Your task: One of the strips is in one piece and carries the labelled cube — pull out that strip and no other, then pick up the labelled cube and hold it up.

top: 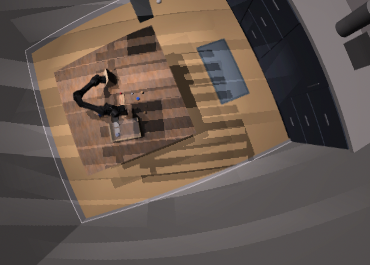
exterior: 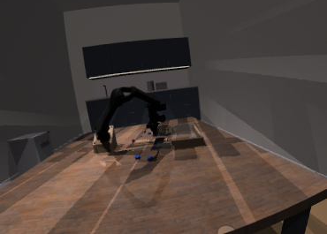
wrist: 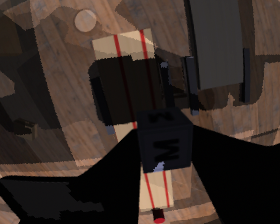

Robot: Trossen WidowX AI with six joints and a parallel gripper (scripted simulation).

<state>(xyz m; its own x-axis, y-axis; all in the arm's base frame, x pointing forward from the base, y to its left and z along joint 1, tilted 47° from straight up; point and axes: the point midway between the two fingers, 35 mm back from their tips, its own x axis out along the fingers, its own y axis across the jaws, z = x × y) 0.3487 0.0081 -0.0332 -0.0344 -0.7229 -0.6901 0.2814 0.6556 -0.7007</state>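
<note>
The labelled cube [wrist: 166, 145], dark with a black M on two faces, is between the fingers of my gripper [wrist: 160, 131] [exterior: 156, 135]. The gripper is shut on it, and in the wrist view the cube appears above the strip. The cream strip with two red lines [wrist: 157, 190] runs under the cube, with a red-ended knob [wrist: 159, 217] at its near end. Its middle is in deep shadow and partly hidden by the cube. A plain grey strip [wrist: 216, 45] lies to the right. Dark blue rails [wrist: 191, 85] [wrist: 247, 75] stand beside the strips.
An open-topped tray [top: 126, 138] [exterior: 190, 142] is close to the gripper. Small blue pieces [exterior: 137, 157] [exterior: 149, 159] lie on the wooden table [exterior: 146, 189] in front of the arm. A pale round disc [wrist: 85, 20] shows at the upper left of the wrist view.
</note>
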